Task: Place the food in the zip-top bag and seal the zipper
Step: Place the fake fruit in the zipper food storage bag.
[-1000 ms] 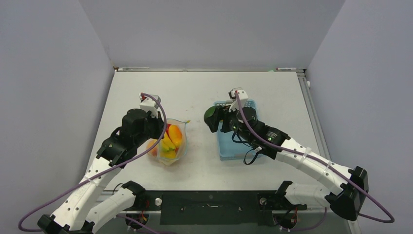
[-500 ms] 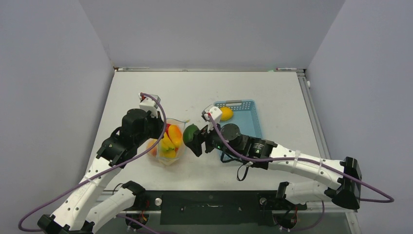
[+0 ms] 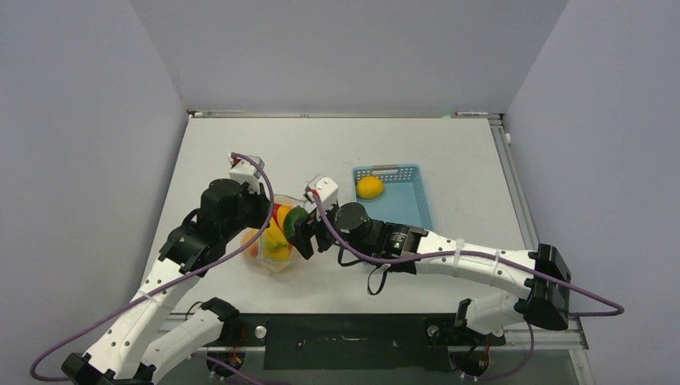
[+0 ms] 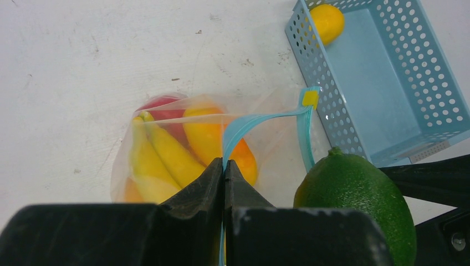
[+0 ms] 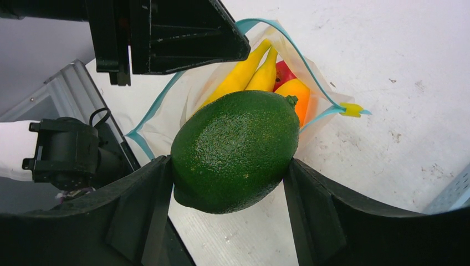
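The clear zip-top bag [image 3: 277, 245] stands at left centre with its mouth open. Bananas [image 4: 161, 155], an orange and a red fruit lie inside it. My left gripper [image 4: 224, 163] is shut on the teal zipper [image 4: 260, 119] at the near side of the mouth, holding that edge up. A green lime [image 5: 235, 149] is clamped in my right gripper [image 5: 227, 166], which hovers at the bag's right edge just beside the mouth [image 3: 298, 220]. One yellow lemon [image 3: 369, 187] remains in the light-blue basket [image 3: 413, 212].
The basket [image 4: 327, 94] sits just right of the bag, its near corner close to the zipper's yellow slider [image 4: 310, 98]. My right arm stretches high above the table, over the basket's near end to the bag. Grey walls enclose the table on three sides.
My right gripper has carried the lime from above the basket leftward to the bag's mouth. The lemon in the basket is now uncovered. The left arm and bag have stayed put.
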Controlling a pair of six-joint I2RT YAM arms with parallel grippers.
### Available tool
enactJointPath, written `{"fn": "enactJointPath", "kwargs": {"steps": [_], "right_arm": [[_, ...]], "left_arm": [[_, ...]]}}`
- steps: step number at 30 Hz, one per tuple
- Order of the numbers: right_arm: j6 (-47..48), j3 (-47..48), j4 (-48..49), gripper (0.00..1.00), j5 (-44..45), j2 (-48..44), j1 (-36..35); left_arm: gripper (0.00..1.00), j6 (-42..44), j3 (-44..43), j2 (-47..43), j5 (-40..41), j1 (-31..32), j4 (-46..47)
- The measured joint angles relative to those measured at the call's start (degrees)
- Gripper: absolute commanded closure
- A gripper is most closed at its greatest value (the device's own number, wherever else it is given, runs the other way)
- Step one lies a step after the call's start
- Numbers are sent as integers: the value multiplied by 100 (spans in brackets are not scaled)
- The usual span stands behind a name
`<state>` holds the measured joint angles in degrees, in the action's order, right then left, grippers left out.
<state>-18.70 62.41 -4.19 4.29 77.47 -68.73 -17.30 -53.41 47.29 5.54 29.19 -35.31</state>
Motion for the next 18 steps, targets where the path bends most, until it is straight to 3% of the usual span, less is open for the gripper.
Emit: {"fn": "enactJointPath", "kwargs": {"steps": [10, 18], "right_arm": [[31, 372, 94, 85, 111, 586, 0], [26, 538, 153, 68, 348, 949, 2]], "left_arm": [[100, 2, 0, 0, -2, 0, 0], [100, 2, 0, 0, -2, -2, 0]]}}
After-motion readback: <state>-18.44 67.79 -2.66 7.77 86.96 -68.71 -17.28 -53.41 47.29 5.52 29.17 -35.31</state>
